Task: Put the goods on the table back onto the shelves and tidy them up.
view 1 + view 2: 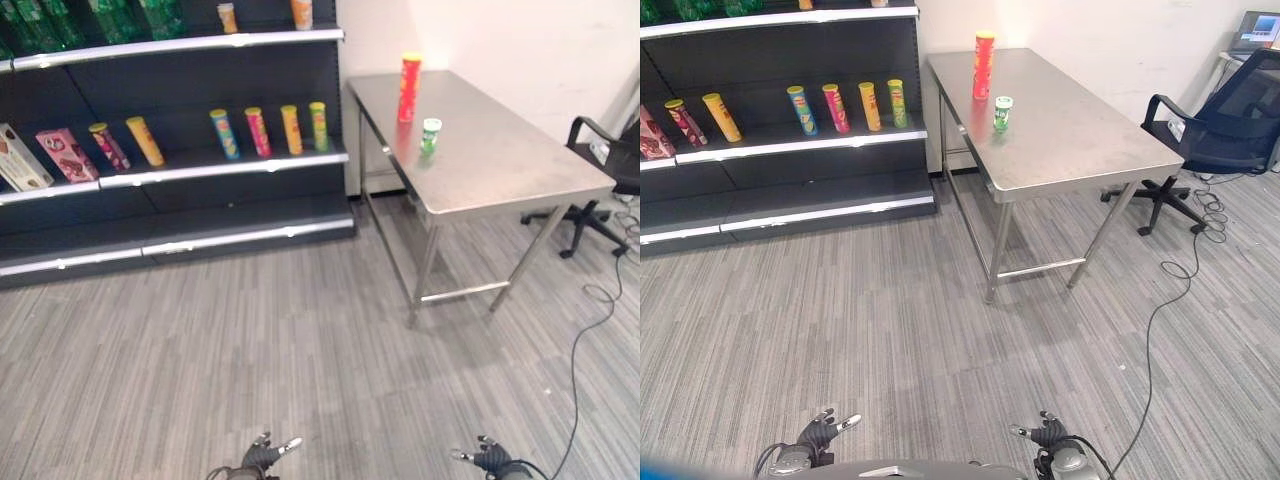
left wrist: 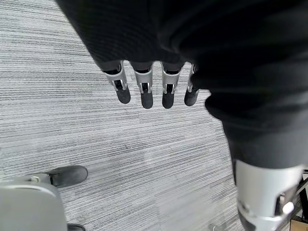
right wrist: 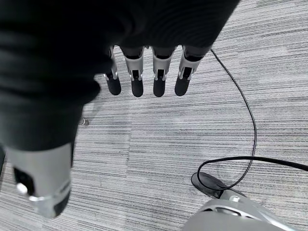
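Steel table at one o'clock carries a red can and a green can, well apart from the left hand and right hand, both hanging straight-fingered and empty; the right eye view adds an office chair.

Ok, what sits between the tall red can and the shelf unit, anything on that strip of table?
Nothing. In the left eye view the tall red can stands near the table edge facing the shelf unit; only bare steel lies between. The small green can stands on the can's other side.
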Controlling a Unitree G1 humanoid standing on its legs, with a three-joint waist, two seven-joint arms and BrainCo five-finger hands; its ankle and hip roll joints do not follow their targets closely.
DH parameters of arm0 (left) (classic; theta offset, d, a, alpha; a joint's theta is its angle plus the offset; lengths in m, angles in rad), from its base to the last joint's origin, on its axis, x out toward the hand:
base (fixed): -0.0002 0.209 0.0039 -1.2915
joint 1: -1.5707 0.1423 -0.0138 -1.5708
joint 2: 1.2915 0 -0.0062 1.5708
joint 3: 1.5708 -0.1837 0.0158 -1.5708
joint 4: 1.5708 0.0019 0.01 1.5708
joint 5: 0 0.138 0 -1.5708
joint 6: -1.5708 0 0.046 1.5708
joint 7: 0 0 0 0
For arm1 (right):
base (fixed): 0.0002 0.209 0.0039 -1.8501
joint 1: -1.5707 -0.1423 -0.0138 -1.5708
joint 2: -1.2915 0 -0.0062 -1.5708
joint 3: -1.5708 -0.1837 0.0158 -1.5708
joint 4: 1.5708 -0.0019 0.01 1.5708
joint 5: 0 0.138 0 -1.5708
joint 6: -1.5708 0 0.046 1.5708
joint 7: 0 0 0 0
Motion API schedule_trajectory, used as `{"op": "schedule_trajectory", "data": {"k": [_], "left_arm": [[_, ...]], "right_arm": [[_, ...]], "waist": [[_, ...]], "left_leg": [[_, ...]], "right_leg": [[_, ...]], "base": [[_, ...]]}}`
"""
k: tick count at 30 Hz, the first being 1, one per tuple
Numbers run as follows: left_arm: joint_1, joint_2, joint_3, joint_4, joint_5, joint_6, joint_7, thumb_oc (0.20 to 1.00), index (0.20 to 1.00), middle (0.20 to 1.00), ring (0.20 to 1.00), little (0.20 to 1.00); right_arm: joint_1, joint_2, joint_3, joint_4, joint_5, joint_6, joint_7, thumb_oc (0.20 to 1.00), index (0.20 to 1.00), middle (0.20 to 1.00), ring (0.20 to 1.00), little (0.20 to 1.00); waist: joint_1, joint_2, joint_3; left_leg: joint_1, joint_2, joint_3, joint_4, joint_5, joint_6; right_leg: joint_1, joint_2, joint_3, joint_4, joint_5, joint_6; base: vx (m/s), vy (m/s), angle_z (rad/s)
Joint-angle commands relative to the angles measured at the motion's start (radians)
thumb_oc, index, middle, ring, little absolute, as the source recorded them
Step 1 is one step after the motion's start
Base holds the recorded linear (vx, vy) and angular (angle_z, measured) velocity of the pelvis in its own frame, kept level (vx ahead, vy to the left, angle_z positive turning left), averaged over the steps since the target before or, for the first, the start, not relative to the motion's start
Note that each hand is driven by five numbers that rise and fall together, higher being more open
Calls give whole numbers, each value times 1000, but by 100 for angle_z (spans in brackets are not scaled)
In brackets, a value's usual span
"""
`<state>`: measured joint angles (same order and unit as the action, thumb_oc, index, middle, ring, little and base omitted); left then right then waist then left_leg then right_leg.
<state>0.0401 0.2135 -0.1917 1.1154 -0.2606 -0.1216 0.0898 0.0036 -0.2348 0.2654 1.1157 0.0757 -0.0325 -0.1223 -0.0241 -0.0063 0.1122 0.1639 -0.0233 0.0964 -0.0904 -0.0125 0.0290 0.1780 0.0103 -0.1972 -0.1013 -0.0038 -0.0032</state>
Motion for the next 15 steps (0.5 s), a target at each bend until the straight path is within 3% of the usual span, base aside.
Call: {"op": "schedule_trajectory", "data": {"k": [1,15], "left_arm": [[-75,7,-62,56,111,-14,-11,1000,1000,1000,1000,1000],[-83,9,-96,65,182,-11,-13,1000,1000,1000,1000,1000]], "right_arm": [[-64,-18,53,25,-22,-21,-4,1000,1000,1000,1000,1000],[-74,-16,69,44,-37,-20,7,1000,1000,1000,1000,1000]], "waist": [[-2,-22,-6],[-4,-24,-10]], "left_leg": [[-3,63,-9,3,-21,-88],[-2,64,-3,3,-24,-88]], "right_leg": [[2,-108,11,14,-28,122],[0,-106,18,14,-28,123]], "base": [[0,0,0],[0,0,0]]}}
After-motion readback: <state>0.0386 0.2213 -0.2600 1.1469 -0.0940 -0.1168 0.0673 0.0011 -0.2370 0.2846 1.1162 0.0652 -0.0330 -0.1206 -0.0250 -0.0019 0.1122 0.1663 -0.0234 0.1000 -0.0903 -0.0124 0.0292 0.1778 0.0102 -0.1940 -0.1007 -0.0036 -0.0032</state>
